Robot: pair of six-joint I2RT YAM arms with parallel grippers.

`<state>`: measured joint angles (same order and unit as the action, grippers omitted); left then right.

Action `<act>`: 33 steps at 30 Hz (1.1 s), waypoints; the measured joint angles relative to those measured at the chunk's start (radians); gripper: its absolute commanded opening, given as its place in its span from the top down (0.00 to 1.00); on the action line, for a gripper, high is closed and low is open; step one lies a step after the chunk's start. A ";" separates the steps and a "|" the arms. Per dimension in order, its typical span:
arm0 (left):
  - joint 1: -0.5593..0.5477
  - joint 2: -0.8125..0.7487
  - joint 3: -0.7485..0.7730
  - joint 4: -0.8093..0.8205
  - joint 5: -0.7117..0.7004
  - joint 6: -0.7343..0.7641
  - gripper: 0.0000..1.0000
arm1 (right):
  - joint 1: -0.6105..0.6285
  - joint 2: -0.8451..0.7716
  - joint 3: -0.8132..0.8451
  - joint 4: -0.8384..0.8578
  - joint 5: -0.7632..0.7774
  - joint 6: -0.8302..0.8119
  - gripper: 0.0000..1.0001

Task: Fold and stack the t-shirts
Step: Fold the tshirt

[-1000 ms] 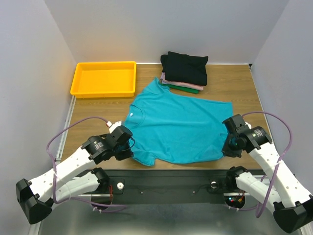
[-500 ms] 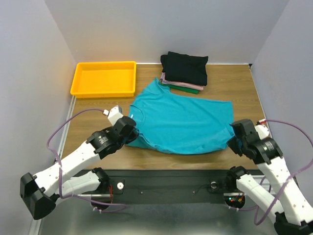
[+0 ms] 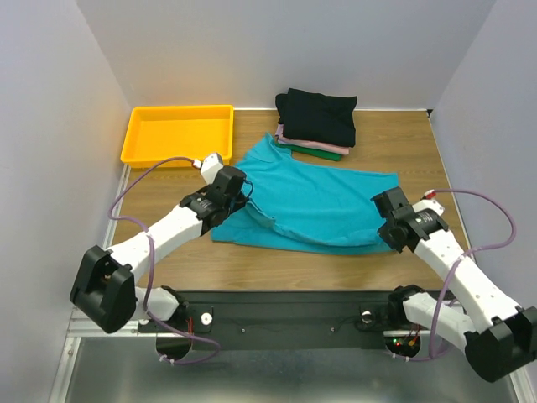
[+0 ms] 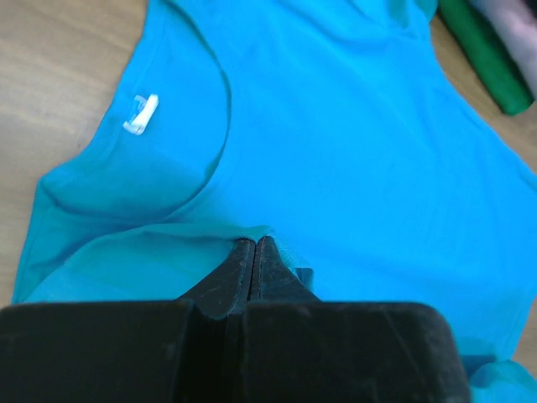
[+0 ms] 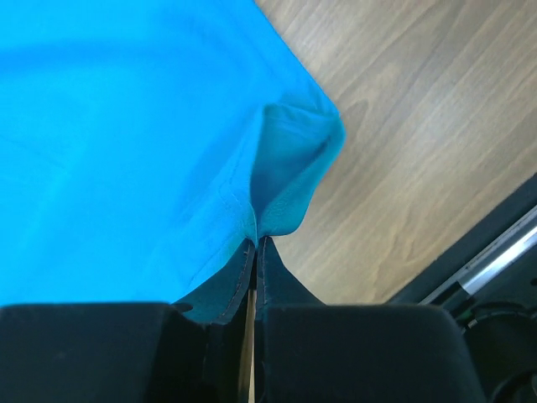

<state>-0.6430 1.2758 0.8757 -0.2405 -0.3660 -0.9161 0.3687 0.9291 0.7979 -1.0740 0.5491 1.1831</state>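
Observation:
The teal t-shirt [image 3: 315,201] lies on the wooden table, its near edge lifted and carried over its middle. My left gripper [image 3: 239,195] is shut on the near left edge of the teal t-shirt [image 4: 336,126], pinched at the fingertips [image 4: 254,243]. My right gripper [image 3: 388,220] is shut on the near right corner of the teal t-shirt [image 5: 126,134], the cloth bunched at the tips [image 5: 258,238]. A stack of folded t-shirts stands at the back: black [image 3: 319,113] on top, pale pink [image 3: 282,134] and dark green [image 3: 323,154] under it.
A yellow plastic tray [image 3: 178,134] stands at the back left. Bare wood shows left of the shirt and along the near edge [image 3: 294,269]. The dark green shirt's edge shows at the top right of the left wrist view [image 4: 482,59].
Both grippers have lifted the shirt's near edge and carried it away from me, over the shirt. The near half now folds toward the far half.

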 measured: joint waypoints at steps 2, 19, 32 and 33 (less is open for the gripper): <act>0.014 0.030 0.025 0.028 0.003 0.017 1.00 | -0.001 0.043 0.000 0.023 0.015 -0.001 0.99; 0.069 0.365 0.256 0.095 0.014 0.142 0.90 | -0.162 0.396 0.033 0.298 0.039 -0.094 0.84; 0.085 0.461 0.374 0.085 -0.003 0.179 0.02 | -0.243 0.428 0.142 0.395 -0.034 -0.280 0.00; 0.087 0.455 0.372 0.082 -0.002 0.179 0.02 | -0.243 0.417 0.142 0.395 -0.037 -0.288 0.00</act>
<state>-0.5560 1.7309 1.2480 -0.1585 -0.3676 -0.7368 0.1253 1.3457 0.9398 -0.6792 0.5117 0.8955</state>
